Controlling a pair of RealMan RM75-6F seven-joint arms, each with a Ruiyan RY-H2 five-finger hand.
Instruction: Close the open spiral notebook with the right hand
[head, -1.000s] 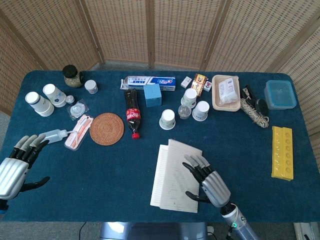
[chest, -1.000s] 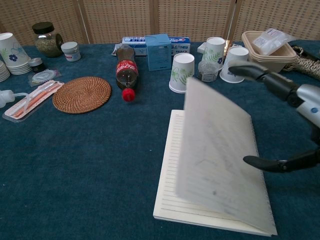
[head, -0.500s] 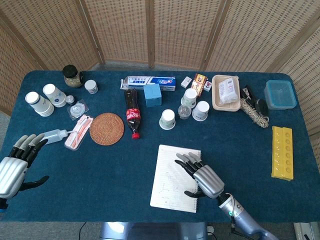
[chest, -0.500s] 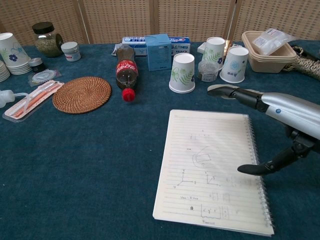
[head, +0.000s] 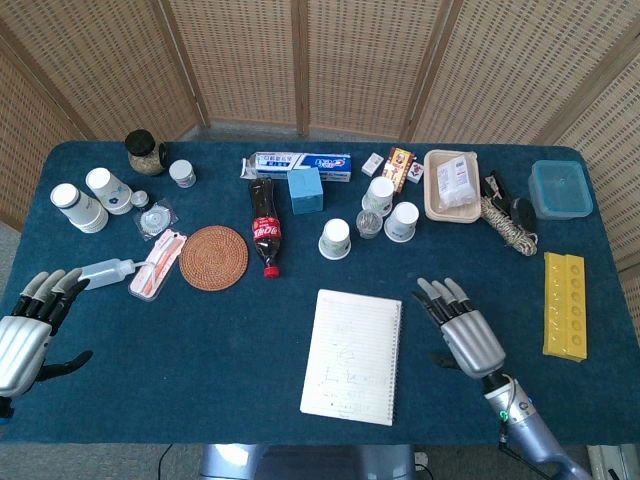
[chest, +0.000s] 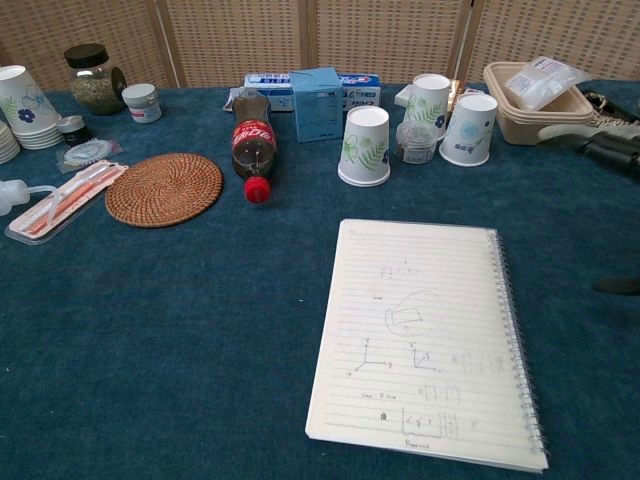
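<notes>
Wicker screens behind, blue tabletop cluttered along far edge. Spiral notebook (head: 352, 357) now flat, near front edge, centre; a second ago its leaf was mid-swing. I have drawn right hand (head: 462, 332) off to its right, fingers spread, holding nothing. Closing looks done. Left hand (head: 28, 332) idle at left edge, open. Chest view crops right hand to dark fingertips; top sheet shows ruled lines and sketches, so it is a page, not the cover.

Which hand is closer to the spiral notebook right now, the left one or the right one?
Right. The right hand hovers open just beside the spiral notebook's bound edge, not touching it. The left hand is far off at the table's opposite edge, also open.
</notes>
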